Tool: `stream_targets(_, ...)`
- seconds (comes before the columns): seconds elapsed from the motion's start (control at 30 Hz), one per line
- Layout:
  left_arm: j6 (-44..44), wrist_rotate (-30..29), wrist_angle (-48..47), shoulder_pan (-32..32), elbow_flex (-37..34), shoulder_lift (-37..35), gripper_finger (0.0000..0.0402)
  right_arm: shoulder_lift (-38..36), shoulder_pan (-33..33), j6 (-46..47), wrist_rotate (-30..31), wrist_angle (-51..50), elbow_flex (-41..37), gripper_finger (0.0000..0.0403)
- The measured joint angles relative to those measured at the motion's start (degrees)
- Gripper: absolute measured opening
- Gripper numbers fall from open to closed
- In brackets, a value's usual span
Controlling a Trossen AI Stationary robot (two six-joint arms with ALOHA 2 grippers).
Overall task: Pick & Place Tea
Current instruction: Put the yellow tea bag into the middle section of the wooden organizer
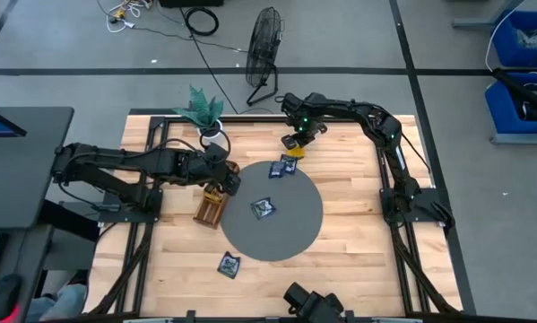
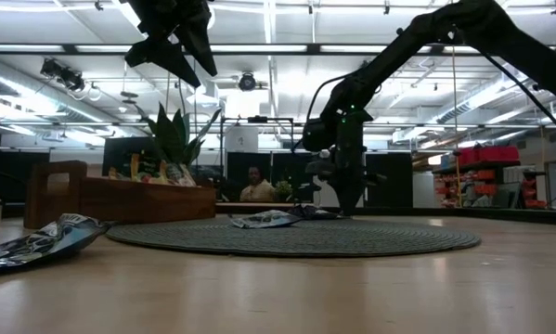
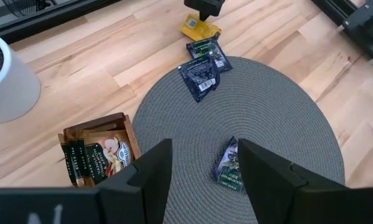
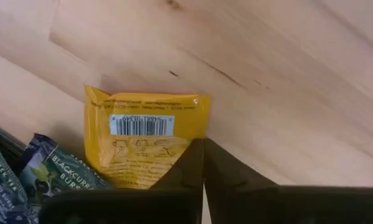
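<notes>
A yellow tea sachet (image 4: 142, 140) lies flat on the wood just beyond the far edge of the round grey mat (image 1: 290, 229). My right gripper (image 4: 203, 163) points down onto it and is shut. Two dark sachets (image 3: 205, 62) overlap on the mat's far edge. Another dark sachet (image 1: 264, 208) lies at the mat's middle, and one more (image 1: 229, 264) on the wood near the front. My left gripper (image 3: 202, 168) hangs open above the mat beside the wooden tray (image 1: 211, 208), which holds several sachets, and touches nothing. My right gripper pinches the yellow sachet at one edge, near a corner (image 4: 185, 148), between its two shut fingers. The fingers come from above, pointing down. The sachet lies flat on the table.
A potted plant in a white pot (image 1: 205, 121) stands at the far left of the table behind the tray. A floor fan (image 1: 264, 49) stands beyond the far edge. Bare wood lies to the right of the mat (image 1: 358, 224).
</notes>
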Motion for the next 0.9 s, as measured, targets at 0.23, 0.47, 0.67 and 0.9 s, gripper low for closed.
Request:
stream_targets(0.23, -0.02, 0.0, 0.0, 0.0, 0.0, 0.0, 0.0186, -0.95, 0.16, -2.14, 2.9, -0.14, -0.26, 0.0003)
stream_targets(0.47, -0.04, -0.02, 0.2, 0.0, 0.0, 0.0, 0.0186, -5.82, 0.21, -3.85, 4.0, -0.11, -0.2, 0.0001)
stream_targets(0.67, 0.02, -0.02, 1.45, 0.09, 0.0, 0.0, 0.0186, -7.83, 2.24, -5.54, 2.37, 1.41, -0.09, 0.0019)
stream_targets(0.9, 0.07, -0.04, 2.46, 0.09, 0.0, 0.0, 0.0186, -7.74, 3.5, -4.92, 1.09, 2.26, -0.09, 0.0151)
